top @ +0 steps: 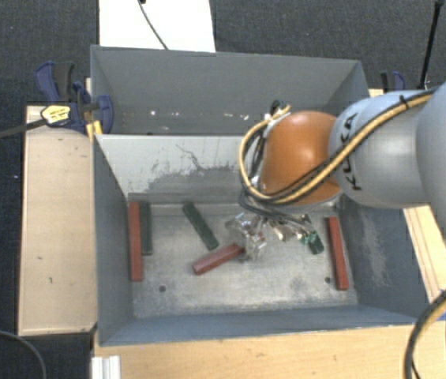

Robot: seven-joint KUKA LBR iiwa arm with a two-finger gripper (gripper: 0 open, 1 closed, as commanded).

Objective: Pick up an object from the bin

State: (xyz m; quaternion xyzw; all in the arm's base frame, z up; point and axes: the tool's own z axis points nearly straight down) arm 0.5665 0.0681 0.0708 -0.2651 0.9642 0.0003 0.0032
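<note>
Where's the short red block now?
Camera view: short red block, slantwise in the middle of the bin, below the slanted green bar, right end at the gripper.

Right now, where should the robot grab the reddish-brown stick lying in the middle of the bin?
Probably across its narrow width, near the middle, coming straight down from above. The reddish-brown stick lies flat and slanted on the bin floor, with bare floor along both long sides, so there looks to be room either side. The gripper is at its upper right end.
</note>
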